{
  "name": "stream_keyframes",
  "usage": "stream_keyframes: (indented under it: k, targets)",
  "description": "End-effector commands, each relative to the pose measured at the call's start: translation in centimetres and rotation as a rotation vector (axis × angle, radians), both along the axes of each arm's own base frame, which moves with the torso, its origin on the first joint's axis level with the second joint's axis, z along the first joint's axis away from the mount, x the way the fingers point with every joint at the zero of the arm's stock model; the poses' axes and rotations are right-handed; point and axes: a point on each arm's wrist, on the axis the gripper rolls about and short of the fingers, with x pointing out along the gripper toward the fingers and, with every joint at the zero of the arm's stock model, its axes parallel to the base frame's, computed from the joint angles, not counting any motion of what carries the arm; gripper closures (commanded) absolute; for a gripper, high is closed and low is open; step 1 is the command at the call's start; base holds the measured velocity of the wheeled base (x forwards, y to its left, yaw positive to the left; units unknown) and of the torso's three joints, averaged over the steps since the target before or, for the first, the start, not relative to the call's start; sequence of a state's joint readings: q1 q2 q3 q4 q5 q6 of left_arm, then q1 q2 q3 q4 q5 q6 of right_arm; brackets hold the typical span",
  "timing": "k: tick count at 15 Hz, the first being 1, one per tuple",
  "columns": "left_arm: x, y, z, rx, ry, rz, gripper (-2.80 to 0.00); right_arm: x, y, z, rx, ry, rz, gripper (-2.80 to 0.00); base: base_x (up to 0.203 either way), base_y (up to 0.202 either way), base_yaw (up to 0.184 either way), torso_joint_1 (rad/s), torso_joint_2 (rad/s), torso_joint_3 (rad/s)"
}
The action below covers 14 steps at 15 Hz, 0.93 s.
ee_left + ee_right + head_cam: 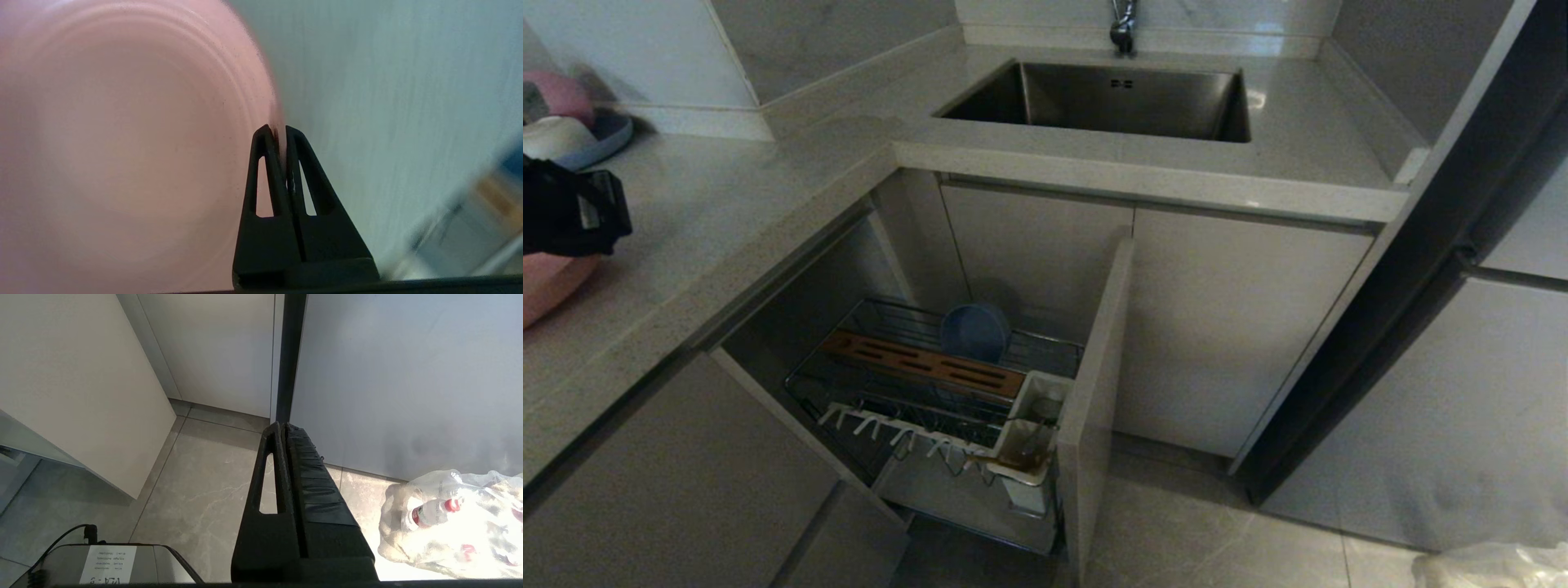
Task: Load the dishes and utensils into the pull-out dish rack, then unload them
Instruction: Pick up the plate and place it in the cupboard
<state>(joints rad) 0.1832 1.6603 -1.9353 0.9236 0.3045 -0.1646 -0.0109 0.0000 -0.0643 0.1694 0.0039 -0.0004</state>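
left gripper [278, 132] clenched on the rim of the wide salmon-pink round plate [122, 134] over the grey stone counter [727, 212], edge-held probably for slotting upright | chrome wire pull-out dish rack [947, 392] open below, blue-grey bowl [974, 331] inside | right gripper [284, 430] parked, closed, empty, over floor

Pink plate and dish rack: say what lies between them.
Head view: bare countertop and its edge separate the pink plate, held by the left gripper, from the dish rack below.
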Motion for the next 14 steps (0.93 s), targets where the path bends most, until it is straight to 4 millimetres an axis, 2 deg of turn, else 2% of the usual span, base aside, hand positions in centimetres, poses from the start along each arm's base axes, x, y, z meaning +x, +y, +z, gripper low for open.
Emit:
stream_keyframes:
  k: [1,4,9,11,14]
  targets:
    - [-2.4,-1.0,1.1,0.016,-0.001,-0.03,0.0,0.0,0.0,0.0,-0.001,0.001,0.001,0.0,0.0,0.0,0.0,0.0,0.0,0.0]
    - [-4.7,-2.6,4.0,0.025,-0.221,-0.074,0.0,0.0,0.0,0.0,0.001,0.001,0.001,0.0,0.0,0.0,0.0,0.0,0.0,0.0]
    - [-10.2,-4.0,8.2,0.043,-0.534,-0.124,0.0,0.0,0.0,0.0,-0.001,0.001,0.001,0.0,0.0,0.0,0.0,0.0,0.0,0.0]
    - [-12.0,-5.4,9.2,-0.067,-0.66,-0.191,0.0,0.0,0.0,0.0,-0.001,0.001,0.001,0.0,0.0,0.0,0.0,0.0,0.0,0.0]
    - [-14.7,-7.3,10.6,-0.353,-0.84,-0.325,0.0,0.0,0.0,0.0,0.0,0.001,0.001,0.0,0.0,0.0,0.0,0.0,0.0,0.0]
